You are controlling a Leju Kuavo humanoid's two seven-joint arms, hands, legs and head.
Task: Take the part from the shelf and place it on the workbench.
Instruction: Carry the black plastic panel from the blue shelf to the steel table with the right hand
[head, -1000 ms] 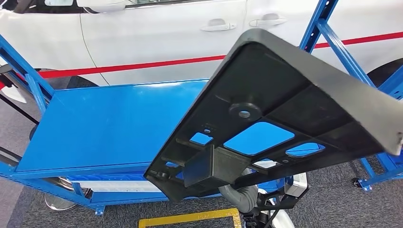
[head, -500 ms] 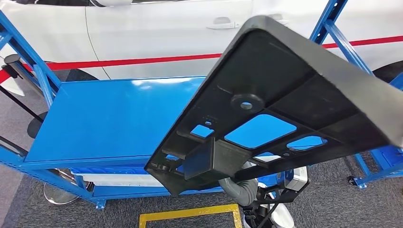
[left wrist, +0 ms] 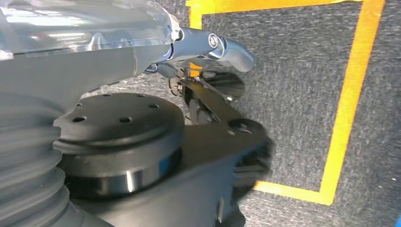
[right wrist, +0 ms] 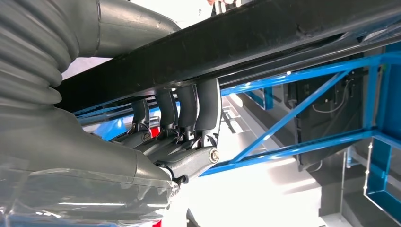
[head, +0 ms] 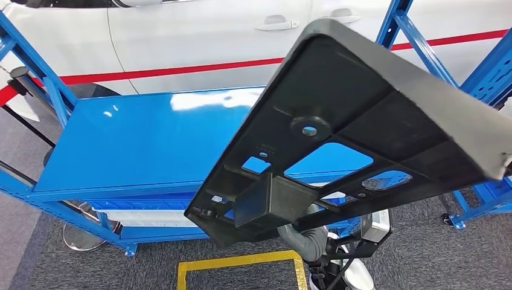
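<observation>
We carry the part (head: pixel 362 121) tilted high at three o'clock above the blue tabletop (head: pixel 139 145), our right hand (right wrist: pixel 175 127) gripping its edge from beneath so it clears the frame, while our left hand (left wrist: pixel 208 45) hangs, its state unclear.

One large black moulded plastic panel part (head: pixel 362 115); one blue metal flat worktop (head: pixel 139 145); one white car (head: pixel 199 36); one yellow taped floor square (head: pixel 241 266); one right hand (right wrist: pixel 179 137).
</observation>
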